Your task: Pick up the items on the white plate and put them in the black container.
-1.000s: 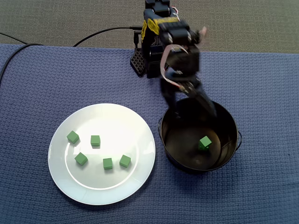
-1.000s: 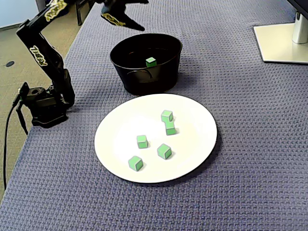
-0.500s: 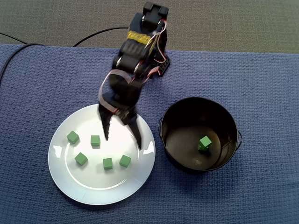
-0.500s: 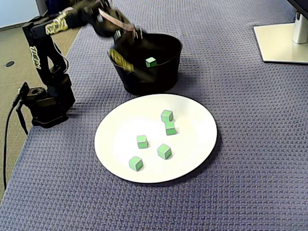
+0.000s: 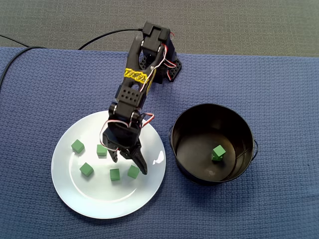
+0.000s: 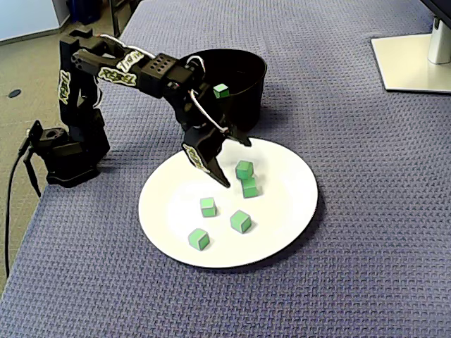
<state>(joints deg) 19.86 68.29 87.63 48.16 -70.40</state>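
Observation:
Several green cubes lie on the white plate [image 5: 99, 199] [image 6: 282, 211]. Two more green cubes rest inside the black container [image 5: 244, 124] [image 6: 248, 105]. My gripper [image 5: 128, 164] [image 6: 237, 165] is open and low over the plate. Its fingers reach down on either side of the cube nearest the container [image 5: 133, 172] [image 6: 244, 169]. Nothing is held, and I cannot tell whether a finger touches that cube. The other plate cubes [image 5: 77, 146] [image 6: 199, 239] lie clear of the fingers.
The arm's base [image 5: 167, 67] [image 6: 63, 155] stands at the edge of the blue cloth, and a black cable [image 5: 10, 64] trails off it. In a fixed view a white stand base [image 6: 412, 63] sits at the far right. The container stands beside the plate.
The open gripper swung from above the black container over to the plate and came down among the cubes. No cube has moved.

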